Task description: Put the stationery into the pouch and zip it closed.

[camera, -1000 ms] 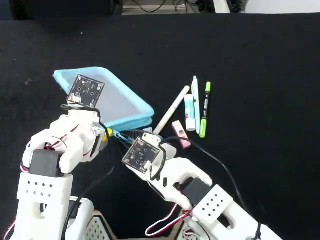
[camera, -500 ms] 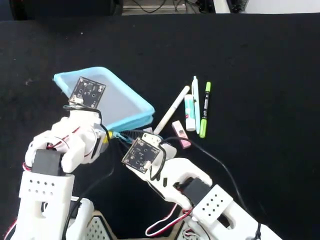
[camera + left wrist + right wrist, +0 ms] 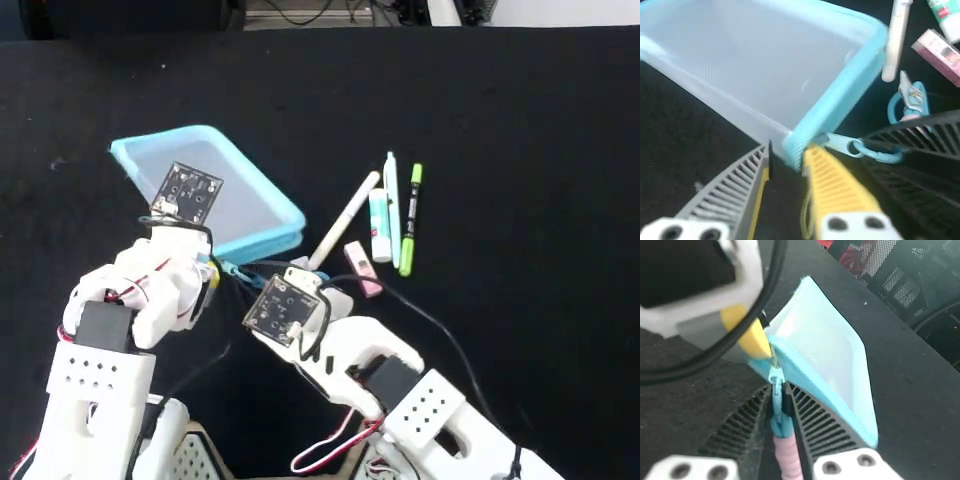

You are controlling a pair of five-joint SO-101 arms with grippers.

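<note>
The light blue pouch (image 3: 225, 195) lies at centre left, its near corner (image 3: 795, 145) between the grey and yellow fingers of my left gripper (image 3: 787, 152), which is closing on it. My right gripper (image 3: 777, 390) is shut on the blue zipper pull (image 3: 775, 377) at that same corner, with a pink tag (image 3: 787, 455) hanging between its black fingers. From above, the two grippers meet at the pouch's near left corner (image 3: 235, 270). To its right lie a white pen (image 3: 345, 220), a tube (image 3: 380, 228), a white-green pen (image 3: 391, 190), a green highlighter (image 3: 410, 220) and a pink eraser (image 3: 362, 268).
The black table (image 3: 500, 120) is bare to the right of and beyond the stationery. A black cable (image 3: 430, 320) runs along my right arm. A small blue charm (image 3: 910, 97) lies near the zipper ring.
My left arm has shifted slightly right and toward the table's near edge, and the pouch's far edge has moved away with it. The right arm and the stationery have stayed put.
</note>
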